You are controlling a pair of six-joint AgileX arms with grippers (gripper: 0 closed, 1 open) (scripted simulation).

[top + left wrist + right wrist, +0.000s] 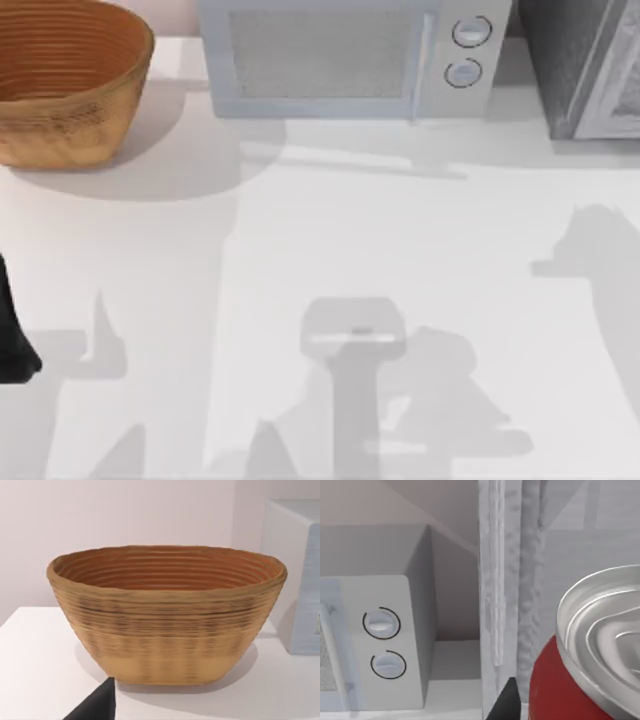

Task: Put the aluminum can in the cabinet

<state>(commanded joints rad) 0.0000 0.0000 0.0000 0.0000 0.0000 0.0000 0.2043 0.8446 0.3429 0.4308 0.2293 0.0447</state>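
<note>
The aluminum can (pixel 560 690), red with a silver top, sits very close in the right wrist view. One dark fingertip (pixel 505 700) of my right gripper lies against its side, and the gripper is shut on the can. Just behind the can stands the grey cabinet (pixel 512 580), showing its speckled edge and its pale panelled door (pixel 600 525). In the top view the cabinet (pixel 585 65) is at the back right corner of the table. My left arm (pixel 12 340) is parked at the left edge.
A woven brown basket (pixel 65 85) stands at the back left, and faces the left wrist camera as the basket (pixel 167 615). The pale microwave (pixel 345 60) with two round knobs (pixel 382 622) stands between basket and cabinet. The white table (pixel 320 260) stretches in front.
</note>
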